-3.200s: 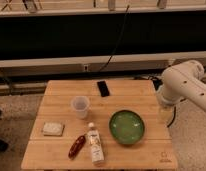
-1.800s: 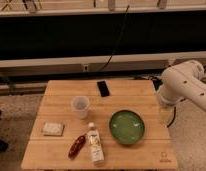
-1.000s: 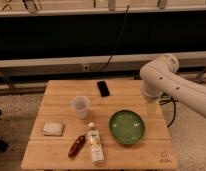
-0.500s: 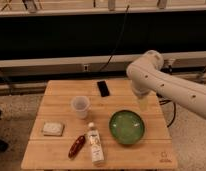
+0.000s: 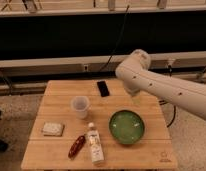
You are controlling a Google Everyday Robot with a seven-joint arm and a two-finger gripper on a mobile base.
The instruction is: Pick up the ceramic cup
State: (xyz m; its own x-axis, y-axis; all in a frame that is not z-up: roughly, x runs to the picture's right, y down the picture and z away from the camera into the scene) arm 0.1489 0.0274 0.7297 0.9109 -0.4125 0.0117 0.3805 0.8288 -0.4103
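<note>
Step in hand: approach, nothing gripped yet. Gripper (image 5: 130, 90) hangs under the bent end of the arm (image 5: 166, 90), above the far right part of the table (image 5: 58, 91). Open or closed: cannot tell, as it shows only as a blur below the arm. Cup (image 5: 80, 106) stands upright, well to view-left of the gripper and nearer the camera. Phone (image 5: 103, 88) lies flat just view-left of the gripper, roughly on the line toward the cup. Bowl (image 5: 126, 127) sits on the near side of the gripper, almost directly below it in the view. Bottle (image 5: 95, 145) stands on the cup's near side, slightly to its view-right. Judgement: keep height while crossing the phone, stop centred over the cup's rim, then descend straight. The cup narrows toward its base, so a grip well below the rim should hold better. Avoid nudging the bottle on the way down. Versus 0.5 s ago: the arm has swung further view-left, off the bowl's far edge toward the phone. Cup, bowl, bottle and phone are unmoved.
</note>
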